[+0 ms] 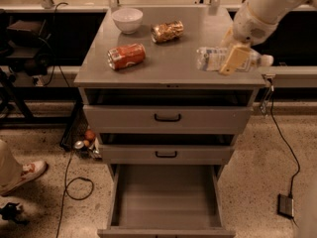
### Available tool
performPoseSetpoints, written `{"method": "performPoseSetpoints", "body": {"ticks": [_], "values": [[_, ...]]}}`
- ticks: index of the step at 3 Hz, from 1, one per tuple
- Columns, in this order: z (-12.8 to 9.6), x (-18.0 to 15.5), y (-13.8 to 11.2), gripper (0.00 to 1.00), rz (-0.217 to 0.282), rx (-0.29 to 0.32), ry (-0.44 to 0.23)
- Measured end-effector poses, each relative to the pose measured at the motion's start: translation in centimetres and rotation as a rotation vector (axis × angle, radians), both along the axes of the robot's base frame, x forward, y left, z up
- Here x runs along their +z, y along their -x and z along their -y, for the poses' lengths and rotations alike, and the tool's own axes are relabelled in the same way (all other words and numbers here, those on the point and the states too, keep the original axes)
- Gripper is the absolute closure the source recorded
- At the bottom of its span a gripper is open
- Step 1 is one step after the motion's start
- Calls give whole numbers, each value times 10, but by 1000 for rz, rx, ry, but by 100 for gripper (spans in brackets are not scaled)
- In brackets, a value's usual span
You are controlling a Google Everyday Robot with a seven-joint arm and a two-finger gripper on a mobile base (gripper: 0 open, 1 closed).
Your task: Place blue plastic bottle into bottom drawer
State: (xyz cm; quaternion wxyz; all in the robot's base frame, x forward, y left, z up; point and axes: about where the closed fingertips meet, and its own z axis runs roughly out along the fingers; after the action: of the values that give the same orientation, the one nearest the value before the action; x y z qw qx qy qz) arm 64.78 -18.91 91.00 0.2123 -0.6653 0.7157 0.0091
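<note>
The blue plastic bottle lies on its side at the right of the grey cabinet top, its white cap pointing right and reaching past the top's right edge. My gripper comes down from the upper right and is shut on the bottle's middle. One beige finger crosses its front. The bottom drawer is pulled open below, and its plain grey interior holds nothing.
An orange-red can, a gold-brown crinkled can and a white bowl sit on the left and back of the top. Two upper drawers are slightly open. Cables and a person's shoe are on the floor at left.
</note>
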Motion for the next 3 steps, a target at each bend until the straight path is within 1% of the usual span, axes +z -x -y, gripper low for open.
{"method": "performPoseSetpoints", "body": {"ticks": [1,2,3], "values": [[7,0,48,100,-33,-113,-28],[6,-26,67,100,-100,-132,-14],[6,-27,67,100,-100,-130,-13]]}}
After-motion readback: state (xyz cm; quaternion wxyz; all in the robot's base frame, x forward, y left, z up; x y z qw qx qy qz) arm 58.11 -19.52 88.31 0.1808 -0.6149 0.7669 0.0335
